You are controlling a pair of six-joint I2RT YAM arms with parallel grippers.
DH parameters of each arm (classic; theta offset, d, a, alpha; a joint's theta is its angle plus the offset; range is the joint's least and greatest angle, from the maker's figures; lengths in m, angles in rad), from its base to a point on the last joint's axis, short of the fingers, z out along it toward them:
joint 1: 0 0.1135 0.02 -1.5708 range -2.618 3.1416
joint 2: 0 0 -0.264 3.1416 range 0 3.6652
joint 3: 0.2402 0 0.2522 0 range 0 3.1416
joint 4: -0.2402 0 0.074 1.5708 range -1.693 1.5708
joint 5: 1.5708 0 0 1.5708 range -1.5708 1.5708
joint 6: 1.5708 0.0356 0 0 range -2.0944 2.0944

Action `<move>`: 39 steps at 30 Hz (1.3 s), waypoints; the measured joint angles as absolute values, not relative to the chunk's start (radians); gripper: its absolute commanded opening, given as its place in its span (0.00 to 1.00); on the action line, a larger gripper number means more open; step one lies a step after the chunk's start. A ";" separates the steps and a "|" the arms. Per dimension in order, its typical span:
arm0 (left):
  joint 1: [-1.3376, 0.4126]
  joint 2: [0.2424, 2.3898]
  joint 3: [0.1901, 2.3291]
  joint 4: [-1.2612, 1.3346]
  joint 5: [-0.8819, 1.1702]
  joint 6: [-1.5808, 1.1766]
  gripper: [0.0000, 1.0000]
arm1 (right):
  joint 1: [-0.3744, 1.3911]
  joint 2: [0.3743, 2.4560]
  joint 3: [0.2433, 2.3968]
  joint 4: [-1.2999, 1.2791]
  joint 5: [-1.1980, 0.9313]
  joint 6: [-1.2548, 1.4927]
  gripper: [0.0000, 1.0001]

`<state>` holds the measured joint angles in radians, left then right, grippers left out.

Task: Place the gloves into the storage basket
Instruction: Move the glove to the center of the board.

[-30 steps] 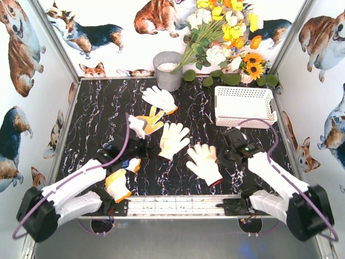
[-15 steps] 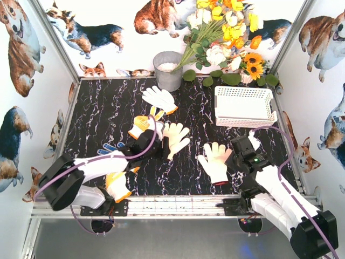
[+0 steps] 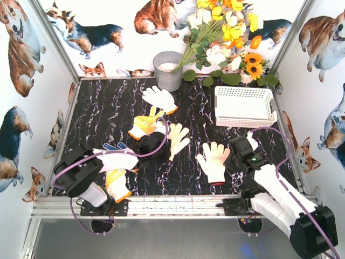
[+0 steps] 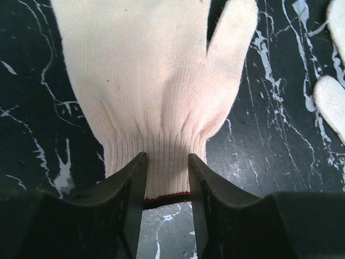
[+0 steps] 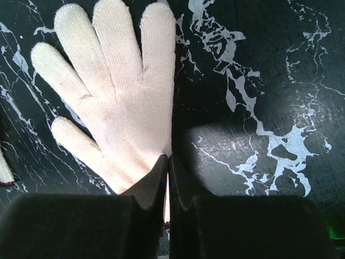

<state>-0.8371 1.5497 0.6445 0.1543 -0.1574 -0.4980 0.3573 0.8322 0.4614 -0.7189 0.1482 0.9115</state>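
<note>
Fingers (image 4: 132, 205) are gripping gloves: left gripper (image 4: 166, 162) on the beige glove (image 4: 145, 70) at its cuff, right gripper (image 5: 167, 167) on the white glove (image 5: 113, 91), nearer the storage basket (image 3: 245, 120).

Corgi-print walls (image 3: 24, 81); black, seemingly marbled tabletop (image 3: 105, 105).

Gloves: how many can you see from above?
6: white glove by the bucket; yellow glove in front of it; middle cream glove at the left hand; right cream glove at the right hand; blue glove beside the left arm; front yellow glove. Others may be hidden.
</note>
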 measured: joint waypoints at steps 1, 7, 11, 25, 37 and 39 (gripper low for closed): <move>-0.841 1.550 0.641 0.155 -0.150 -0.507 0.31 | 0.357 0.835 0.461 -0.714 0.147 0.912 0.00; -0.913 1.549 0.626 0.174 -0.131 -0.577 0.31 | 0.357 0.849 0.461 -0.691 0.138 0.912 0.00; -0.960 1.539 0.599 0.207 -0.116 -0.642 0.33 | 0.357 0.859 0.461 -0.672 0.132 0.912 0.00; -1.106 1.482 0.567 0.173 -0.057 -0.752 0.47 | 0.357 0.872 0.462 -0.654 0.138 0.903 0.00; -1.116 1.269 0.611 0.028 -0.095 -0.718 0.89 | 0.357 0.813 0.523 -0.716 0.113 0.891 0.00; -1.116 1.242 0.622 0.020 -0.117 -0.707 0.96 | 0.357 0.807 0.551 -0.740 0.113 0.880 0.00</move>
